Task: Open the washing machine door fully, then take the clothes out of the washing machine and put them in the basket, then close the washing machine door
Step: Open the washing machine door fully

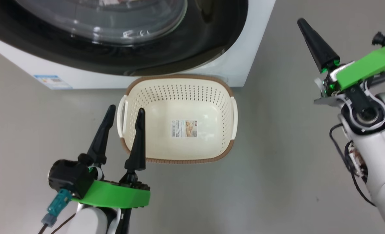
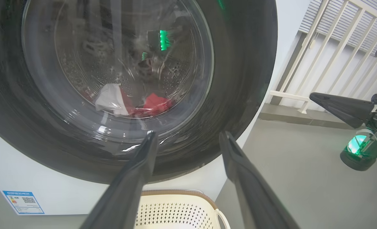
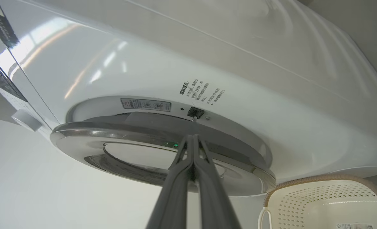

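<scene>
The washing machine door [image 2: 245, 79] covers the mouth of the washing machine [image 1: 244, 48] at 12 o'clock in the head view, with the red and white clothes [image 2: 153, 103] behind its glass. The basket [image 1: 179, 79] stands on the floor just before it. The left gripper [image 1: 126, 109], at 8 o'clock by the basket's rim, is spread wide and empty. The right gripper [image 1: 302, 22], at 2 o'clock, is pressed closed on nothing.

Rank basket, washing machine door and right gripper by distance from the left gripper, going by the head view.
From the left gripper:
1. basket: just beneath and to the right, one fingertip overlapping its rim.
2. washing machine door: ahead, beyond the basket.
3. right gripper: far off to the right, shut.
</scene>
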Robot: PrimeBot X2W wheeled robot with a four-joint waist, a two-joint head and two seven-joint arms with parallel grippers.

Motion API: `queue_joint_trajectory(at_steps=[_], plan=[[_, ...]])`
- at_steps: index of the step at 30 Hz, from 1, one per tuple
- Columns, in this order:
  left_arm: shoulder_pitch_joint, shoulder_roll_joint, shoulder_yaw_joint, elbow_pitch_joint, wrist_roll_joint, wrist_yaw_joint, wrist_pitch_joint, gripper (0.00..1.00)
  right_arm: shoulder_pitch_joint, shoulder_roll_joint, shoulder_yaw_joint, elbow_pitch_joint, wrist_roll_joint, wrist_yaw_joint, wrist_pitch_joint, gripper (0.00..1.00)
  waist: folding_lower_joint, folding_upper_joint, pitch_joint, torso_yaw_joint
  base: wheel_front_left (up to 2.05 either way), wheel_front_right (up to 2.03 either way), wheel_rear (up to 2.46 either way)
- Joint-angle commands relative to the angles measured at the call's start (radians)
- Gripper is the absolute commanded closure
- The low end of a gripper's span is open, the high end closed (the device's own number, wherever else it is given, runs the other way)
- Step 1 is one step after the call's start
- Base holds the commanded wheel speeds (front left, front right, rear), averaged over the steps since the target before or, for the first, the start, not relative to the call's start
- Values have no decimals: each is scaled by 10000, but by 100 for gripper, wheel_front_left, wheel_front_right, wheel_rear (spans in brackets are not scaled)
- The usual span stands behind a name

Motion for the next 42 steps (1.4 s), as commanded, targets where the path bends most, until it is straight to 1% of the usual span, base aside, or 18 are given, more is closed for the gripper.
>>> queue_joint_trajectory(at_steps=[1,5,8,11,21,29,36,42], plan=[[-239,118,207,-302,-31,104,-78,0,-381,60,-41,-206,480,6,629,100,0,-1,412,180,0,0,0],[-440,118,67,-296,41,125,-78,0,-1071,25,-261,-128,999,6,1713,100,0,-1,816,242,0,0,0],[-611,118,0,-332,74,150,-78,0,-1596,13,-436,-100,1031,6,2098,100,0,-1,1098,303,0,0,0],[-757,118,-61,-347,52,176,-78,0,-2070,44,-549,-67,907,6,2311,100,0,-1,1348,383,0,0,0],[-1019,118,-297,-392,-23,251,-78,0,-2792,283,-885,-375,767,6,3168,100,-1,-1,1866,672,0,0,0],[-1103,118,-408,-441,-29,357,-78,0,-3299,339,-1200,-27,581,6,3656,100,-1,-1,2120,937,0,0,0],[-1086,118,-511,-431,-84,392,-78,0,-3449,462,-1473,204,555,6,4071,100,-1,-1,2118,1201,0,0,0],[-1057,118,-620,-403,-102,395,-78,0,-3550,546,-1458,473,540,6,4772,100,-1,-1,2096,1325,0,0,0]])
